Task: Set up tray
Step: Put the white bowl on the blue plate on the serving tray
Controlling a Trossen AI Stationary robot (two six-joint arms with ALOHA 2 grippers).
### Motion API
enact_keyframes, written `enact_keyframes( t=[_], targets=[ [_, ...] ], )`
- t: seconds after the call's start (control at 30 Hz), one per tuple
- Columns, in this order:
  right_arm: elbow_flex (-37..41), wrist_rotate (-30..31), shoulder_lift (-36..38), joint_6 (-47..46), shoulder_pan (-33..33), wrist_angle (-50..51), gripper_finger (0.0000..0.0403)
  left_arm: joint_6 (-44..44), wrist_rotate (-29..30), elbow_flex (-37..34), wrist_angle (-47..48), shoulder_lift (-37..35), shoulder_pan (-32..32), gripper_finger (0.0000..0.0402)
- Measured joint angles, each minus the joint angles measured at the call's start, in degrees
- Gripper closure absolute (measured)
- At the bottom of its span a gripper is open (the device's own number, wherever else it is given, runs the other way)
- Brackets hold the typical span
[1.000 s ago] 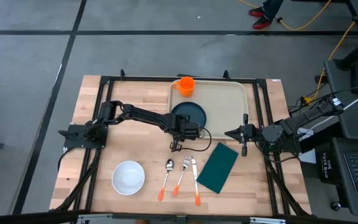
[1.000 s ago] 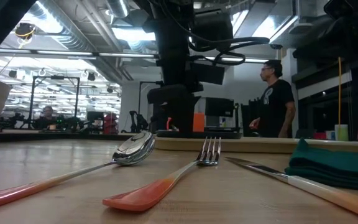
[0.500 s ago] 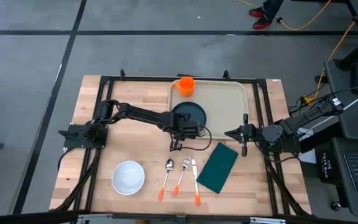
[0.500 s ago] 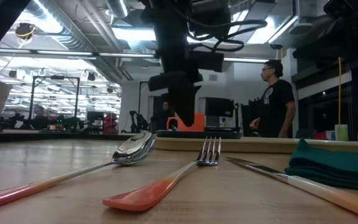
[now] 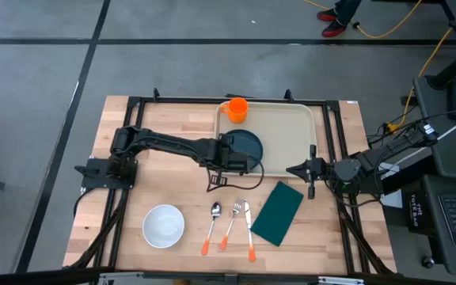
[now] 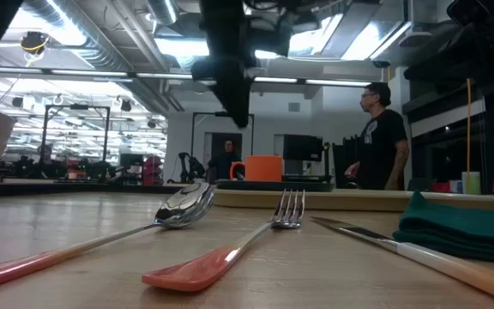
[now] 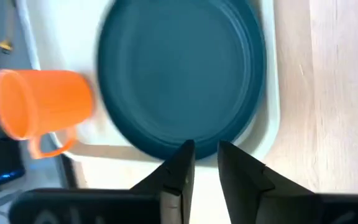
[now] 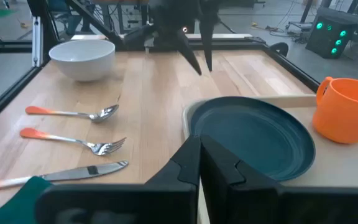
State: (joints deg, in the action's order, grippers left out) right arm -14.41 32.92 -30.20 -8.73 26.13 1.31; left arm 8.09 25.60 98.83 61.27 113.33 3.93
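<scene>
Tray (image 5: 291, 127): beige, rectangular, raised rim (seemingly plastic)

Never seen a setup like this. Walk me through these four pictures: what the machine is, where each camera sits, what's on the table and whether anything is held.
It is a two-armed robot at a wooden table. One camera looks straight down, one sits at tabletop height, one rides on each wrist. The beige tray holds a teal plate and an orange mug. Off the tray lie a white bowl, spoon, fork, knife and green napkin. The left gripper hangs over the tray with a narrow gap between its fingers, holding nothing. The right gripper waits, shut and empty.
</scene>
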Motion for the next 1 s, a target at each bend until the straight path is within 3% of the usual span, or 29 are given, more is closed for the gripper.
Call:
enact_keyframes(
  t=[0.37, 0.7, 1.0],
  targets=[
    [0.0, -0.02, -0.52, 0.13, -0.02, -0.19, 0.0391, -8.63, -1.59, -0.9, 7.33, -1.94, 4.78, 0.0398],
    [0.0, 0.0, -0.55, 0.24, -0.04, -0.3, 0.0391, -20.44, -4.69, -11.45, 5.82, -8.14, 11.92, 0.04],
    [0.0, 0.03, -0.55, 0.17, -0.07, -0.8, 0.0391, -32.52, -9.29, -13.2, 6.95, -15.12, 19.24, 0.04]
  ],
)
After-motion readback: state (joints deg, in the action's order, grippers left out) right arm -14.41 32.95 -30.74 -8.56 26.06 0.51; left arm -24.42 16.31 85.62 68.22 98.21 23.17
